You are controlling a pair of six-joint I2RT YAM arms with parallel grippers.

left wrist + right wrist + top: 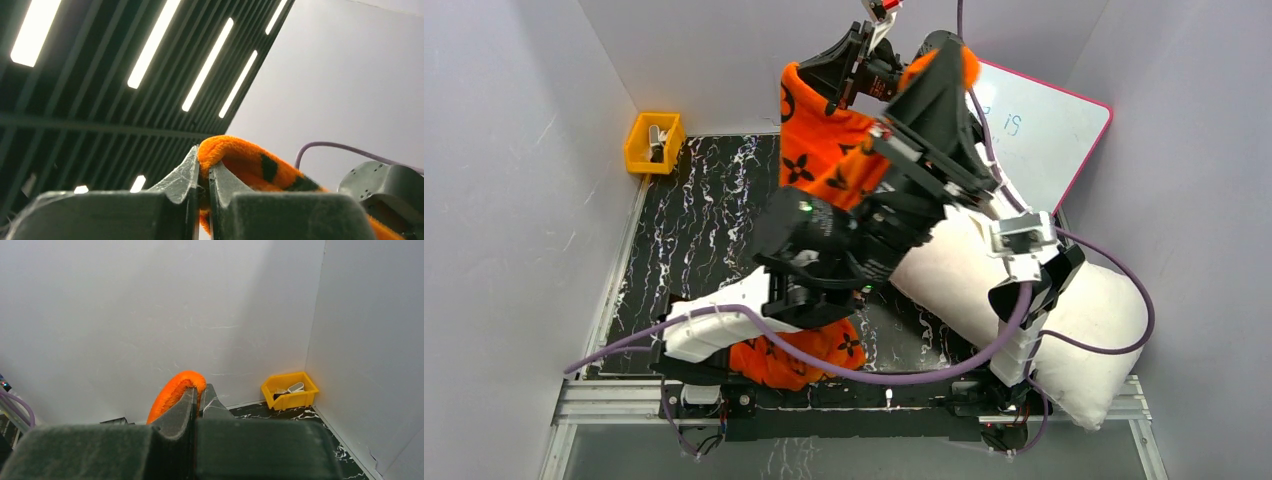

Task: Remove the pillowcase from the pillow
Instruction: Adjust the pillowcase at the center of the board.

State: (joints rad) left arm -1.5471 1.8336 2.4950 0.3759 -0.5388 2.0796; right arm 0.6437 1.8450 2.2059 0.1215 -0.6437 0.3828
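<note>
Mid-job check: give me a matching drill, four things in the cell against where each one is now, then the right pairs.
Things:
1 pillowcase
2 pillow
3 bin
4 whiteboard

Places:
A far-left corner of the table
B lying at the right, white
C held up high, orange
D far right, pink-edged, behind the pillow

Pairs: 1-C, 2-B, 3-A, 4-D

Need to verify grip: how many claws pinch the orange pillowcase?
2. The left claw pinches a pillowcase edge, pointing toward the ceiling; the right claw pinches another fold, facing the left wall.
</note>
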